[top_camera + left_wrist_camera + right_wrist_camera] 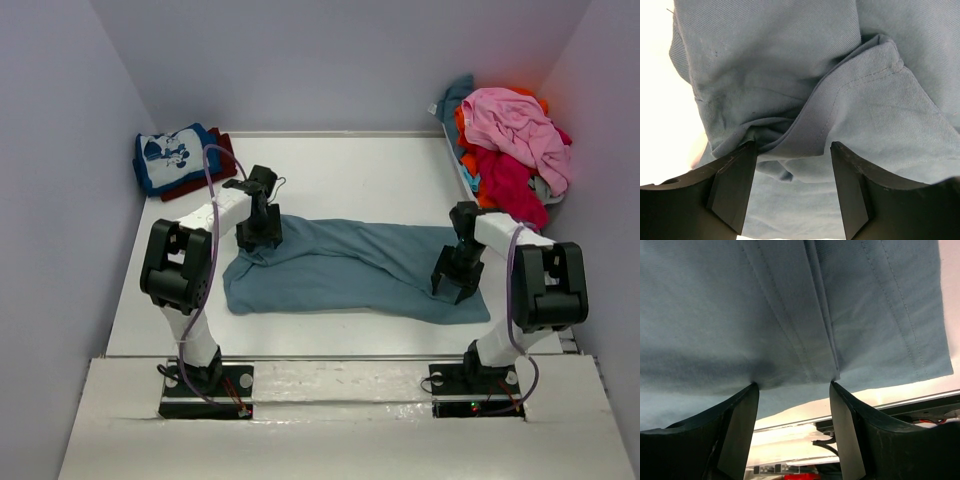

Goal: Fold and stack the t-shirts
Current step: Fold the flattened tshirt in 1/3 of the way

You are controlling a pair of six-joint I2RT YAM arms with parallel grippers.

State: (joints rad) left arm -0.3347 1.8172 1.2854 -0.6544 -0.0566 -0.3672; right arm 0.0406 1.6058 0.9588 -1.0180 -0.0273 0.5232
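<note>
The left pincer (pixel 794 146) stood wide open, its tips on a fold of the slate-blue shirt (pixel 350 265). The right pincer (pixel 794 385), equally wide, straddled its pleats.

no text can be read anywhere, not even on the printed t-shirt (pixel 168 157).

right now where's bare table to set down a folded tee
Far strip of table between the folded tee stack and the heaped tee pile, beyond the slate-blue tee. A thinner strip along the near edge. Middle is crowded: that tee, left hand and right hand over it.
</note>
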